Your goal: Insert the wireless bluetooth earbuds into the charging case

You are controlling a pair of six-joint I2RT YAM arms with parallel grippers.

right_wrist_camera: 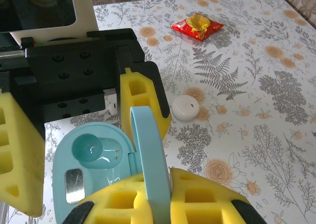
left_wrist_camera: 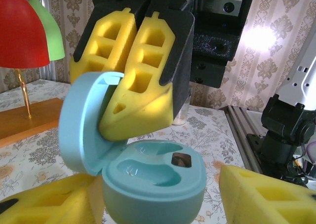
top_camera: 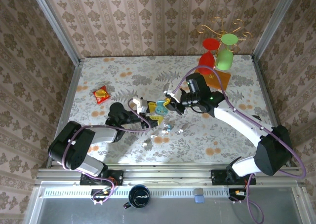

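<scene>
Top external view: the blue case [top_camera: 161, 107] is held above the middle of the flower-patterned table [top_camera: 237, 86], between the two arms. The right gripper [top_camera: 169, 102] is seen at 2 o'clock of it, the left gripper [top_camera: 152, 118] at 8 o'clock.

Left wrist view: the case is shown open, a smooth, matte, rounded pebble in pale blue, its lid tipped up at 10 o'clock. The lid is pinched by the right gripper's yellow foam fingers [left_wrist_camera: 143, 81], blocky wedges with square cut-outs, one in front of the lid and one behind it. Two shallow hollows are moulded into the base, and a small dark shiny patch is set by one of them. The left gripper's fingers [left_wrist_camera: 266, 194], of the same foam, are placed on either side of the base. A gap is left at 3 o'clock, so the base is straddled with the jaws apart, not clamped.

Right wrist view: the lid is seen edge-on as a thin blue arc. A flat, round white disc [right_wrist_camera: 186, 108] lies at 2 o'clock of the case, and a crinkled red packet [right_wrist_camera: 197, 26] beyond it at 1 o'clock.

Top view again: tiny white specks [top_camera: 153, 134] are scattered on the table at 6 o'clock of the case, apart from both grippers. Which are earbuds cannot be told. A bell-shaped red cup [top_camera: 207, 62] and a green cup [top_camera: 225, 59] are found at 1 o'clock.
</scene>
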